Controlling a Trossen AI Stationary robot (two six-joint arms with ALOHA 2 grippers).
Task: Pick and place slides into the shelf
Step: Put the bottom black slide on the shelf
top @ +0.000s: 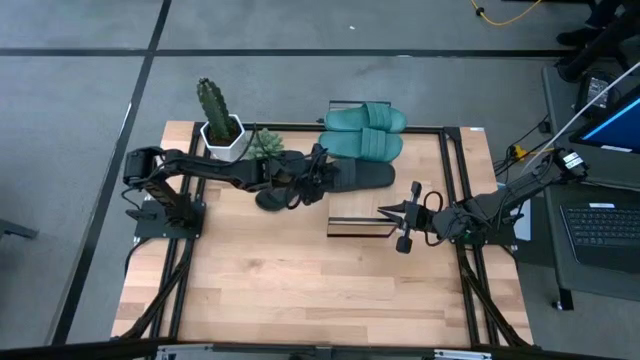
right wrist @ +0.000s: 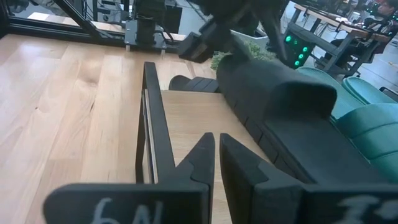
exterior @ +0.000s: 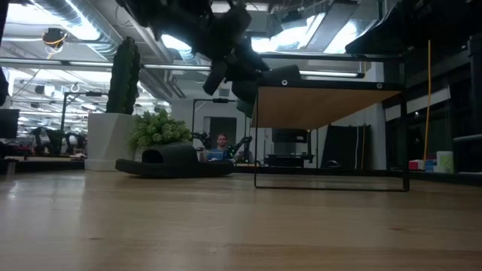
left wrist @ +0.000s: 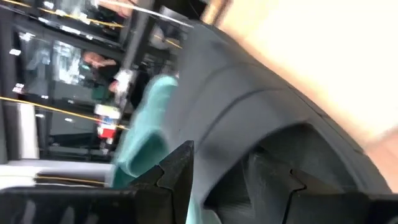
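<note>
Black slide (top: pixel 362 178) lies on top of the shelf (top: pixel 345 226), along its far side, beside the two teal slides (top: pixel 364 132), which sit side by side at the shelf's far edge. Right wrist view shows the black slide (right wrist: pixel 280 106) on the light plank top, teal ones (right wrist: pixel 367 121) just beyond. Left gripper (top: pixel 318 180) at the black slide's heel end, fingers part open about it; in the left wrist view its fingers (left wrist: pixel 177 171) sit right against the dark rubber, though a firm grip cannot be told. Second black slide (top: pixel 272 197) on the tabletop (top: pixel 300 290) near the left arm, close to a small leafy plant (top: pixel 264 144) and a potted cactus (top: pixel 218 118). Right gripper (top: pixel 392 212) at the shelf's near edge, fingers nearly together, holding nothing.
</note>
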